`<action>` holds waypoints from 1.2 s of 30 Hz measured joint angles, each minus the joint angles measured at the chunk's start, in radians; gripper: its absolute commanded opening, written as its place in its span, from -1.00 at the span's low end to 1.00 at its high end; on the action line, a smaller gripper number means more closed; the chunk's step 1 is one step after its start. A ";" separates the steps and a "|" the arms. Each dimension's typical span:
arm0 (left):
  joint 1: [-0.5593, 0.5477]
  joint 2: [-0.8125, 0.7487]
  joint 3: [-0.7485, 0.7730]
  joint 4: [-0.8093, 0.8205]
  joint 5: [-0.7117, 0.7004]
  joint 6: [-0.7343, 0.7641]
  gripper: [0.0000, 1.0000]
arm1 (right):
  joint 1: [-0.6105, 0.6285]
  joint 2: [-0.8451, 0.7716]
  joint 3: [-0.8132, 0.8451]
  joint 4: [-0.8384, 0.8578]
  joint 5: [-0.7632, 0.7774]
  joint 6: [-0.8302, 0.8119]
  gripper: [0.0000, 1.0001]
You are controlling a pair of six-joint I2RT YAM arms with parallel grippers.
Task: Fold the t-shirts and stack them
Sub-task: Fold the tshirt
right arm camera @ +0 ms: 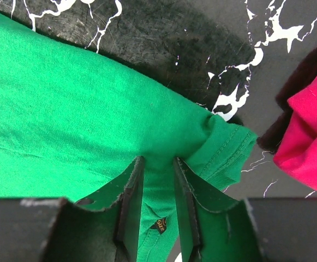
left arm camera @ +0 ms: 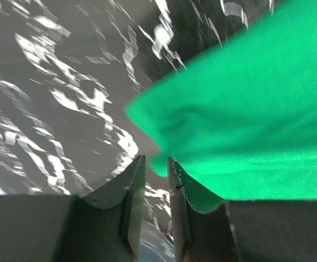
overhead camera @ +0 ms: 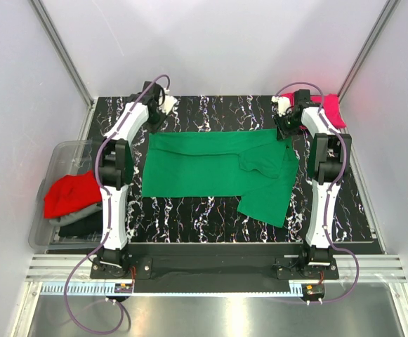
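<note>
Green, soft and matte, one green t-shirt (overhead camera: 204,165) is lying spread across the middle of the black, white-veined desk (overhead camera: 211,112). Its body is stretching flat from left to right, while its right end is lying folded over itself in loose creases, one flap reaching toward the near edge.

The left fingers (left arm camera: 133,191) are standing only narrowly apart at the shirt's far left corner. The cloth's edge is lying on the desk a little below their tips, and it is not pinched. The right fingers (right arm camera: 131,191) are showing the same narrow gap over the far right part of the shirt. Green cloth and a small label (right arm camera: 159,224) are showing through the gap, and I cannot tell whether anything is gripped.

One magenta t-shirt (overhead camera: 332,111) is lying bunched at the far right corner of the desk, just beside the right arm. One red t-shirt (overhead camera: 69,195) is resting crumpled in the single clear bin (overhead camera: 67,149) off the left side, on top of one grey cloth (overhead camera: 84,212) and one black cloth (overhead camera: 81,228).
</note>
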 measured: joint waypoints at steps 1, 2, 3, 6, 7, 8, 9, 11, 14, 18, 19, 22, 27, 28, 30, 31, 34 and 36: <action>0.000 0.000 0.018 0.006 0.001 0.000 -0.47 | 0.000 0.000 0.000 0.000 0.000 0.000 -0.28; 0.000 0.001 0.030 0.012 0.001 0.000 -0.49 | 0.000 0.000 0.000 0.000 0.000 0.000 -0.28; 0.000 0.003 0.038 0.015 0.001 0.000 -0.49 | 0.000 0.000 0.000 0.000 0.000 0.000 -0.28; 0.000 0.018 0.041 0.013 0.002 0.000 -0.49 | 0.000 0.000 -0.001 0.000 0.000 0.000 -0.28; -0.001 0.022 0.040 0.010 0.002 -0.001 -0.48 | 0.000 0.000 -0.001 0.000 0.000 0.000 -0.27; -0.002 0.024 0.033 0.007 0.002 -0.001 -0.46 | 0.000 0.000 -0.001 0.000 0.000 0.000 -0.27; -0.003 0.024 0.023 0.005 0.003 -0.002 -0.45 | 0.000 0.000 -0.001 0.000 0.000 0.000 -0.28; -0.005 0.023 0.013 -0.001 0.006 -0.001 -0.45 | 0.000 0.000 -0.001 0.000 0.000 0.000 -0.27; -0.005 0.024 0.006 -0.011 0.000 0.000 -0.48 | 0.000 0.000 -0.001 0.001 -0.001 0.002 -0.27; -0.005 0.023 0.005 -0.009 -0.011 -0.011 -0.43 | 0.001 0.000 -0.001 0.001 0.000 0.002 -0.27; -0.005 0.016 -0.005 -0.005 -0.011 -0.017 -0.41 | 0.001 0.000 -0.001 0.001 0.000 0.002 -0.27; -0.005 -0.039 -0.070 -0.006 -0.009 -0.027 -0.43 | 0.001 0.000 -0.002 0.001 0.000 0.002 -0.27; -0.008 -0.211 -0.238 -0.010 0.025 -0.034 -0.77 | 0.001 0.000 -0.002 0.002 -0.001 0.005 -0.27; -0.010 -0.240 -0.264 -0.013 0.032 -0.033 -0.82 | 0.001 0.000 -0.002 0.002 -0.001 0.006 -0.26; -0.014 -0.273 -0.301 -0.012 0.048 -0.034 -0.85 | 0.002 0.000 -0.004 0.004 -0.001 0.006 -0.26; -0.015 -0.277 -0.308 -0.013 0.056 -0.034 -0.81 | 0.002 -0.001 -0.006 0.005 -0.001 0.006 -0.26; -0.019 -0.262 -0.325 -0.014 0.085 -0.034 -0.62 | 0.003 -0.003 -0.011 0.010 -0.001 0.005 -0.27; -0.021 -0.239 -0.323 -0.016 0.104 -0.035 -0.56 | 0.003 -0.005 -0.015 0.013 -0.001 0.005 -0.27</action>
